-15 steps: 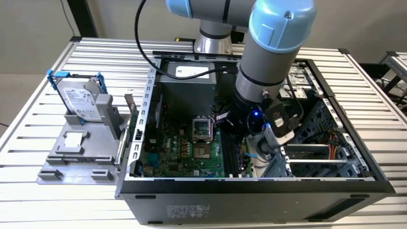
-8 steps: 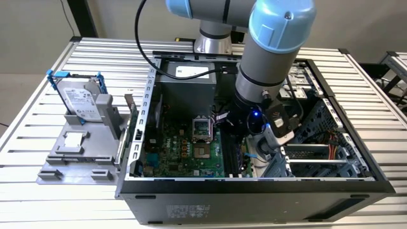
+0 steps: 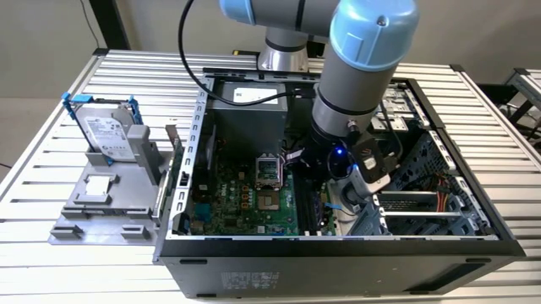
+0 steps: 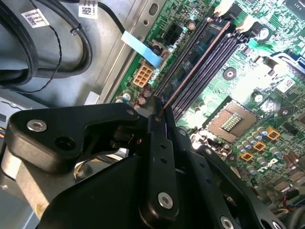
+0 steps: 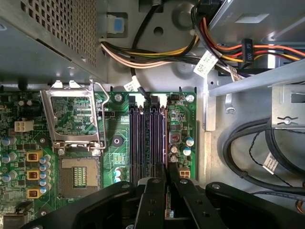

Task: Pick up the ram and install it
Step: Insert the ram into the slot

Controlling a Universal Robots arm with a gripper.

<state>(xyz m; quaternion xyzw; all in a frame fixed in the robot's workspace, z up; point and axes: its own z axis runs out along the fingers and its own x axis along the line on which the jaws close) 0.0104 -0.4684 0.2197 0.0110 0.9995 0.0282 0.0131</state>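
Exterior view: the gripper (image 3: pixel 325 170) is down inside the case at the motherboard slots (image 3: pixel 311 206), toward 6 o'clock.
Second wrist view: the fingers pinch the ram (image 4: pixel 190 71), long axis running to 1 o'clock, in the outermost slot.
First wrist view: the ram (image 5: pixel 165 140) stands edge-on, toward 12 o'clock

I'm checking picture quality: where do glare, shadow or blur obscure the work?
Second wrist view: glare washes out the green motherboard, and the close gripper is dark. First wrist view: even light, slots sharp. Exterior view: the arm shades the open case.
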